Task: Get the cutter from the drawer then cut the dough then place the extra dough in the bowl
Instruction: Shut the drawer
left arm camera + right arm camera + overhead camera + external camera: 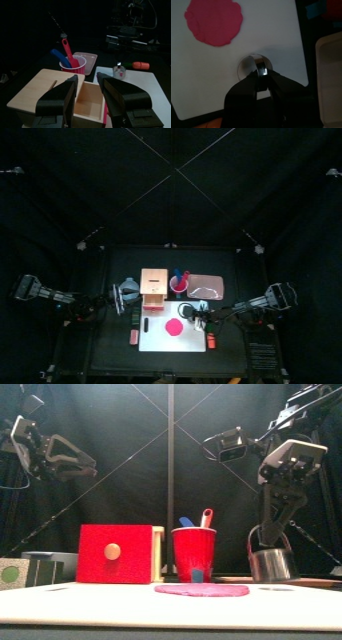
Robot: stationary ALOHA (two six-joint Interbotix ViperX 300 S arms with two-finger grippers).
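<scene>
Near edge: white cutting board [271, 30] with a flat pink dough [201, 590] disc lying on it, edge uneven, surface whole and uncut.

Over the same board, right of the dough and clear of it: cutter [271, 565], a short round metal band, shiny, hanging just above the surface. A wire handle arches over its top. The right gripper [260, 73] comes down from above with its jaws pinched together on that handle.

Behind the board: pale wooden box [40, 92]. Its drawer is pulled forward, the red front [115, 554] with a small round knob faces the room, and the inside shows bare wood. The left gripper [87, 79] hangs over the open drawer, jaws wide apart, touching nothing.

Just right of the box: red cup [194, 552] holding a blue knife [186, 522] and a red knife [206, 517]. Pink tray [205, 285] lies further right.
</scene>
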